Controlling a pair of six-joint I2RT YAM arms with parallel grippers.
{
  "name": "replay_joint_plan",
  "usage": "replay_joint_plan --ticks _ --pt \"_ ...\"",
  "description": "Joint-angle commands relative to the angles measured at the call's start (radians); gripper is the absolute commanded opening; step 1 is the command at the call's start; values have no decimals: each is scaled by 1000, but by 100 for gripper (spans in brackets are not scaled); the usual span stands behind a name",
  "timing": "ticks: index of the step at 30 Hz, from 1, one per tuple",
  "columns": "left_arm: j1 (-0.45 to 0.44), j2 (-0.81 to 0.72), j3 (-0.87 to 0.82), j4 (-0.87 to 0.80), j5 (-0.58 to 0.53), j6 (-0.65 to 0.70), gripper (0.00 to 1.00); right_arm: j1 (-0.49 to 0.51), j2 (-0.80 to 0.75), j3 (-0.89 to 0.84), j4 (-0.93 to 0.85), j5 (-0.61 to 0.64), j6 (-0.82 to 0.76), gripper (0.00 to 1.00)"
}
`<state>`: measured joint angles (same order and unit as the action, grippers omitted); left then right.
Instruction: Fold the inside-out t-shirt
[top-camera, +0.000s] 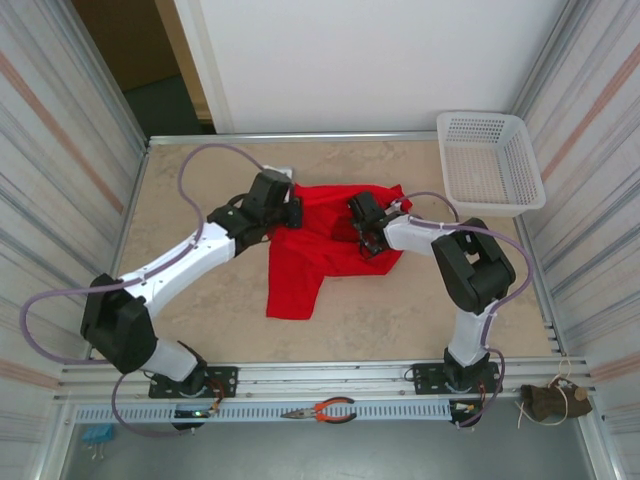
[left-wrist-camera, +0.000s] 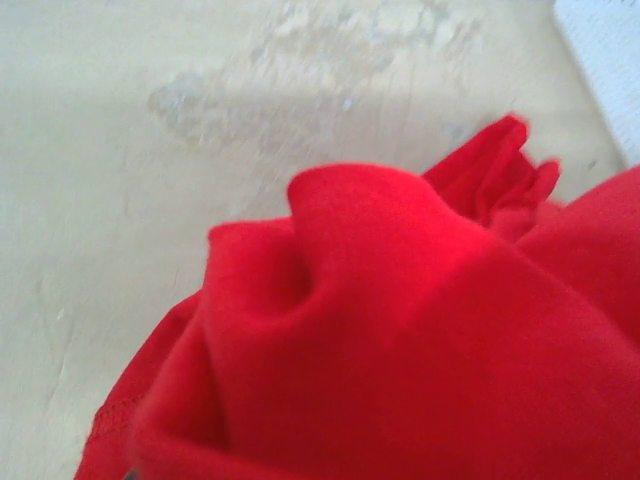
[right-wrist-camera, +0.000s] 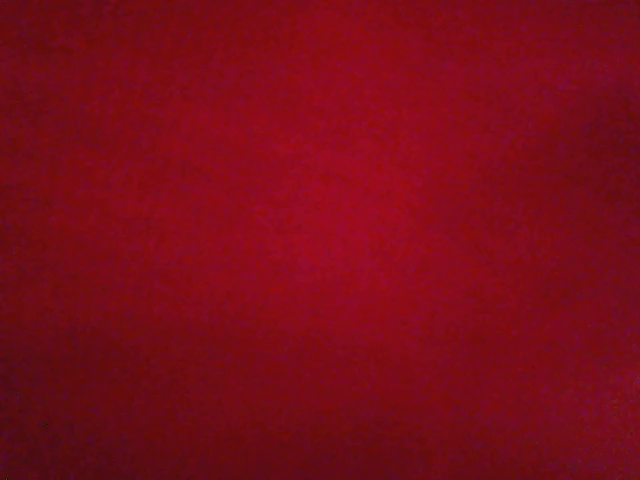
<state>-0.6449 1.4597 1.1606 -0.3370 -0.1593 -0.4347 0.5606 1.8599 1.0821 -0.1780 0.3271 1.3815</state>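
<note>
The inside-out t-shirt (top-camera: 310, 265) lies bunched and wrinkled in the middle of the table, with one part trailing toward the near edge. My left gripper (top-camera: 290, 212) is at the shirt's upper left edge. In the left wrist view, a raised fold of red cloth (left-wrist-camera: 400, 330) covers the jaws, which are shut on it. My right gripper (top-camera: 368, 240) sits on the shirt's right part, its fingers buried in the cloth. Red cloth (right-wrist-camera: 320, 240) is pressed against the right wrist camera, so the jaws are hidden.
A white mesh basket (top-camera: 490, 165) stands at the back right corner. Orange-handled pliers (top-camera: 320, 411) lie on the rail at the near edge. The beige table (top-camera: 200, 300) has metal-framed walls on the left and right.
</note>
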Motion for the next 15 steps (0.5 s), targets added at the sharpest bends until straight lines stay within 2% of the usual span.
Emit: replay_joint_plan --ticks 1,9,15 --pt "12 -28 -82 -6 -26 -7 0 -24 8 -53 -64 -52 -25 73" --pt "13 8 -69 -4 26 37 0 20 -71 -74 47 -82 -163 67" --pt "13 3 -33 14 42 39 0 66 -118 -78 108 -97 -243 53"
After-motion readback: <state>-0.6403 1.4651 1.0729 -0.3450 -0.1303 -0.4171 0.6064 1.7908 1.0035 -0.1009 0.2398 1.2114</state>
